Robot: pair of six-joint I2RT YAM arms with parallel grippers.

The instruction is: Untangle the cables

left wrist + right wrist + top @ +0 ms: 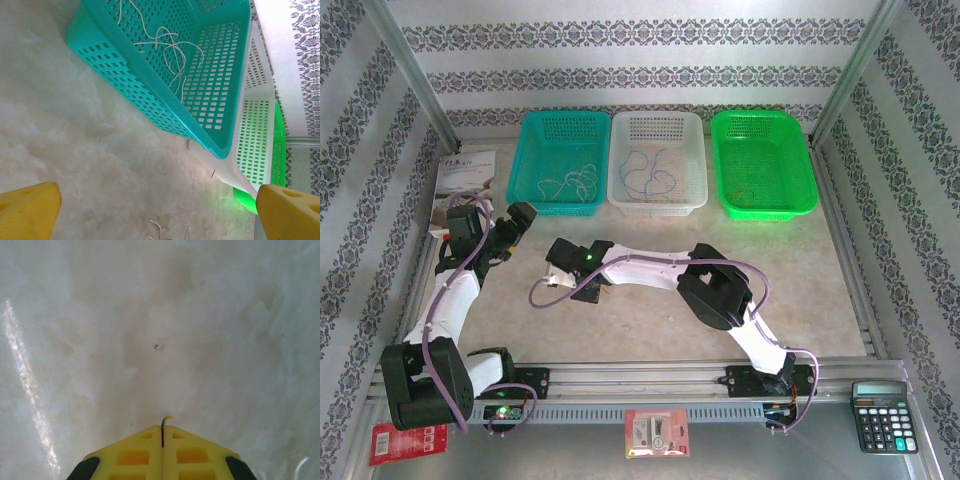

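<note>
The right gripper (pixel 162 430) pinches only the tip of a thin, floppy cable (pixel 165 418) between its fingers, so it may slip; the left gripper (pixel 157 195) is wide open.

Top camera: fixed high behind my bases, tilted down and forward. Far off, takes in whole table (pixel 650 330), with teal basket (pixel 558 208), white basket (pixel 657 207) and green basket (pixel 765 212) at far side.
Left wrist camera: low over table, rolled sideways, near teal basket's corner, other two baskets lined up behind. My left fingertips (pixel 27 210) in bottom corners.
Right wrist camera: very close, faces down at tabletop past my right fingertips (pixel 130 455).
Shared: baskets in top and left wrist views, tabletop in all three.
</note>
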